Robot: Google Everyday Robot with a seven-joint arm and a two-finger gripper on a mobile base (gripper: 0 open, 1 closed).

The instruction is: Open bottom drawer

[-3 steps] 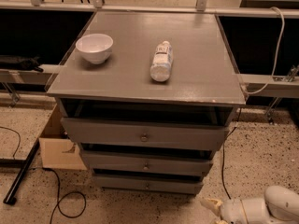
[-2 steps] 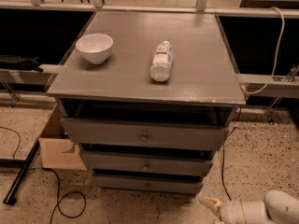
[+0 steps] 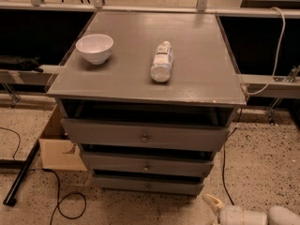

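Cabinet top grey, speckled floor, tool low right near bottom drawer

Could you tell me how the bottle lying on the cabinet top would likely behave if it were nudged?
The bottle lies on its side on the flat cabinet top, so it would probably roll sideways. It looks like thin plastic, so it is likely light. The pincer is low near the floor, bottom right, far from it.
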